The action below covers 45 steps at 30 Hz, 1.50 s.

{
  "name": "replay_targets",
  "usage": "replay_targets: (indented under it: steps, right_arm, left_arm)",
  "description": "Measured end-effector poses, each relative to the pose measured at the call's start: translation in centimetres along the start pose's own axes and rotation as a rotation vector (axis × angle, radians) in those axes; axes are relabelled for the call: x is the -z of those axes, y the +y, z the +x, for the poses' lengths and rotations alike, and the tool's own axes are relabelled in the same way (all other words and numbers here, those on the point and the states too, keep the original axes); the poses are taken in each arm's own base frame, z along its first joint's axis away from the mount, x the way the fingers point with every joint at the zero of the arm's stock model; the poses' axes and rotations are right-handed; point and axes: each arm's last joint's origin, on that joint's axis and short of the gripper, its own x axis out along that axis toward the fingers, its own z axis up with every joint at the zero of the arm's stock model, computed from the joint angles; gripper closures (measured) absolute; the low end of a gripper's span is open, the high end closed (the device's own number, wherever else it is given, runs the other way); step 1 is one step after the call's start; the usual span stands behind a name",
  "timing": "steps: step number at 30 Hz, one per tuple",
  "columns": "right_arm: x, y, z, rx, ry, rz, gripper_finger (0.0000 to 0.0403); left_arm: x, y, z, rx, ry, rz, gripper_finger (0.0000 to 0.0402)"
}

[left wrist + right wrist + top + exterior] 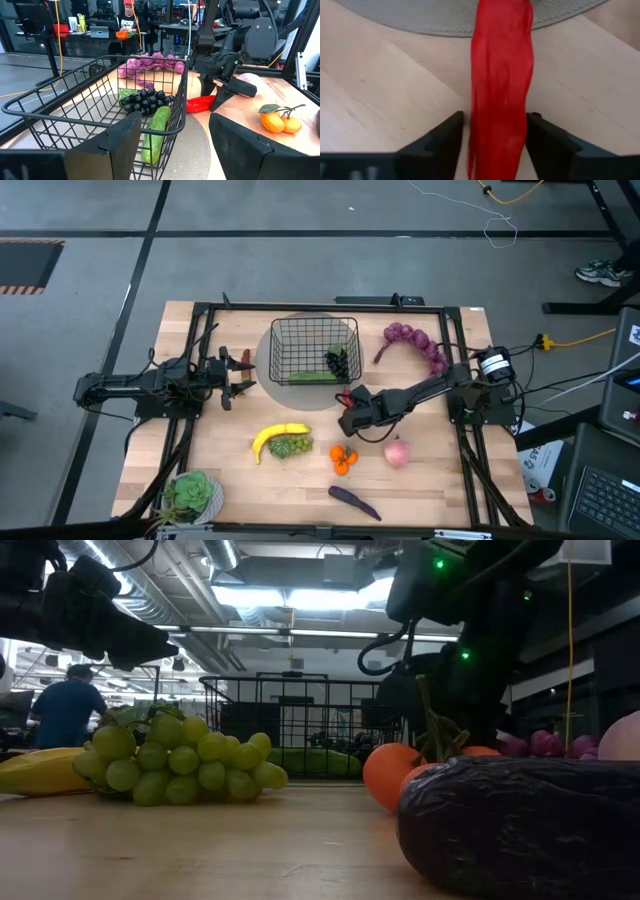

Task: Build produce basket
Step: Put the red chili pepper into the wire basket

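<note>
Nearest the front edge of your counter [230, 470], the purple eggplant [354, 501] lies alone, with a potted plant [193, 495] at the front left corner. Just behind them you have the oranges [343, 459], the pink peach [397, 453], and the banana [279, 436] touching the green grapes [291, 446].

Your right hand [495, 145] is down at the counter, just off the front right edge of the grey disc [262, 366]. Its fingers stand either side of the red chili [501, 85], close to it but with gaps showing; no grip is visible. The chili lies flat on the wood, its far end reaching the disc.

Your left hand [172, 137] waits at the left of the basket [314, 348], fingers spread wide and holding nothing.

Farther back, the basket sits on the disc, containing dark grapes [146, 100] and a cucumber [154, 132]. A purple onion string [417, 344] lies to its right.
</note>
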Motion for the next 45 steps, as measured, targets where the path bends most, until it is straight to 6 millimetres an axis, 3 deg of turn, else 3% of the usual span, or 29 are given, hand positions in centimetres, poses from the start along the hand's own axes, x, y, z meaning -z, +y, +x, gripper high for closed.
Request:
replay_targets:
  steps: [8, 14, 23, 29, 32, 39, 45]
  right_arm:
    - [0.8, 1.3, -2.4, -0.086, 0.122, -0.088, 0.0366]
    - [0.4, 4.0, -6.0, -0.107, 0.051, -0.205, 0.0366]
    - [-3.1, 7.9, -13.8, -0.06, -0.397, -0.482, 0.036]
    - [-5.5, 8.6, -17.5, 0.105, -0.633, -0.655, 0.036]
    - [-7.5, 8.3, -19.0, 0.149, -0.65, -0.698, 0.036]
    - [-14.5, 5.8, -22.6, 0.113, -0.637, -0.562, 0.0359]
    - [-19.9, 2.2, -23.3, -0.046, -0.521, -0.463, 0.0358]
  left_arm:
    - [0.0, 0.0, 0.0, 0.0, 0.0, 0.0, 0.0172]
    - [0.0, 0.0, 0.0, 0.0, 0.002, 0.0, 0.0172]
    - [0.0, 0.0, 0.0, 0.0, 0.002, 0.0, 0.0172]
    - [0.0, 0.0, 0.0, 0.001, 0.002, 0.0, 0.0172]
    - [0.0, 0.0, 0.0, 0.0, 0.002, 0.0, 0.0172]
    - [0.0, 0.0, 0.0, 0.0, 0.002, 0.0, 0.0172]
    - [0.0, 0.0, 0.0, 0.0, 0.002, 0.0, 0.0172]
